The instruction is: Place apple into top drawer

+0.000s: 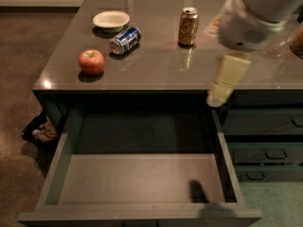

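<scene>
Camera view, gripper (216, 98) tilted down, counter (156, 67) front-rt edge

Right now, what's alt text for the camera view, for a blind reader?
A small round red-orange apple sits on the left of a grey countertop, above a wide dark grey-green top drawer pulled open. The robot's pale hand hangs at the right over the counter's front edge. Behind: a white bowl, a tipped blue can, an upright bronze can.
</scene>
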{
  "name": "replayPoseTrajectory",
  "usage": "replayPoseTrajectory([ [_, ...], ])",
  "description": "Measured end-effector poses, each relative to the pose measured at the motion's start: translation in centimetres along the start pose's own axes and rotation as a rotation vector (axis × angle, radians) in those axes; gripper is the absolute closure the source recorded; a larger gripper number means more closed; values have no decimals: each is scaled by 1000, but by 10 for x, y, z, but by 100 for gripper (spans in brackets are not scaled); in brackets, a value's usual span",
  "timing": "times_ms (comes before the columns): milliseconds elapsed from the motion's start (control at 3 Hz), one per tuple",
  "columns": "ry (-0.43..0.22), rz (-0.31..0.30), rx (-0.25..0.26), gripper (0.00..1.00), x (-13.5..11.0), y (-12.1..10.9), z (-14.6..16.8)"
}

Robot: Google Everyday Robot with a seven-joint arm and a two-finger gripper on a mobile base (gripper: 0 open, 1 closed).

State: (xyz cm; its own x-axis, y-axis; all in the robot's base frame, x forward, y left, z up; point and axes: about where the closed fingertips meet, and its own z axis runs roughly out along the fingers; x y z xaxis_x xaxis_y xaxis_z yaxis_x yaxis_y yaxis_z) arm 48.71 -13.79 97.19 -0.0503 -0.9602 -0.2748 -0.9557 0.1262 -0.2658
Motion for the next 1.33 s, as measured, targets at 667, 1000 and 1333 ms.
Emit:
replayPoseTrajectory([
  [667,-107,-166,-31,0,-102,-27,53],
  [1000,-120,-176,-32,0,-107,-31,58],
  [1333,-173,-216,-37,0,-128,-45,78],
])
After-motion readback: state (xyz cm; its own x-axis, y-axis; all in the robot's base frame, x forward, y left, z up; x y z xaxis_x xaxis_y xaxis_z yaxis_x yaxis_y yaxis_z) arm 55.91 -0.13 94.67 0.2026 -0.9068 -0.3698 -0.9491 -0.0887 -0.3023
